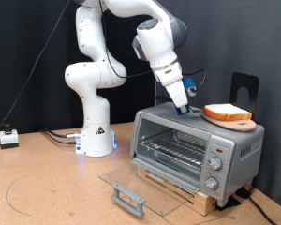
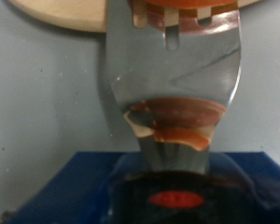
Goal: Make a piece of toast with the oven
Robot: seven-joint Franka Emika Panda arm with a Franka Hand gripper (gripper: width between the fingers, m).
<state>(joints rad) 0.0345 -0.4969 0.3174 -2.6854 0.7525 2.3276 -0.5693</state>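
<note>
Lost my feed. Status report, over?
Gripper down on oven top, beside toast on board. Holding a metal utensil. Oven door open.

No legible text in either view. My oven bears small markings around its knobs, too small for me to read. In my wrist view, a red oval mark sits on a dark blue body, its characters blurred beyond reading.

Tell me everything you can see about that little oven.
The oven is a small silver-grey countertop box resting on a wooden base. Its glass door with a bar handle hangs fully open, showing a wire rack inside. Knobs run down the exterior view's right side. On its top lie a round board carrying bread, and the gripper.
</note>
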